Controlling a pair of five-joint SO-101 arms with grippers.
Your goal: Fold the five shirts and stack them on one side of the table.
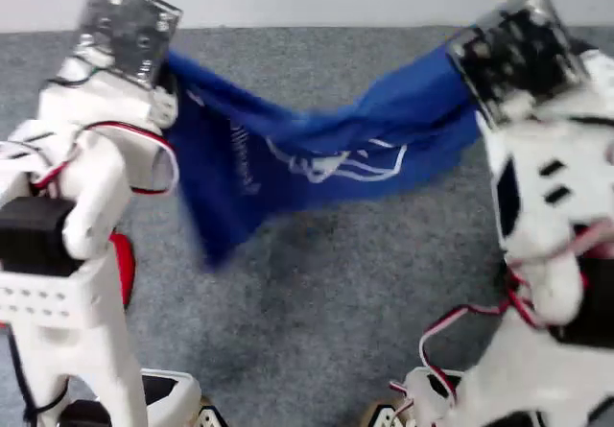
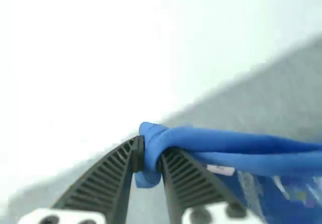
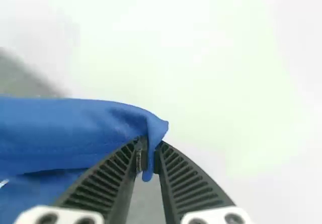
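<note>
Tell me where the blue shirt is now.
In the high view the blue shirt hangs over the grey table between the arms, one end pinched in the left hand, the other in the right hand.

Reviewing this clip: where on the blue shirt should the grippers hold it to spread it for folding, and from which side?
The two ends of its upper edge, each from its own outer side. The blue shirt sags between those ends, so pulling them apart should likely flatten it. The left gripper and right gripper are shut on bunched cloth there.
</note>
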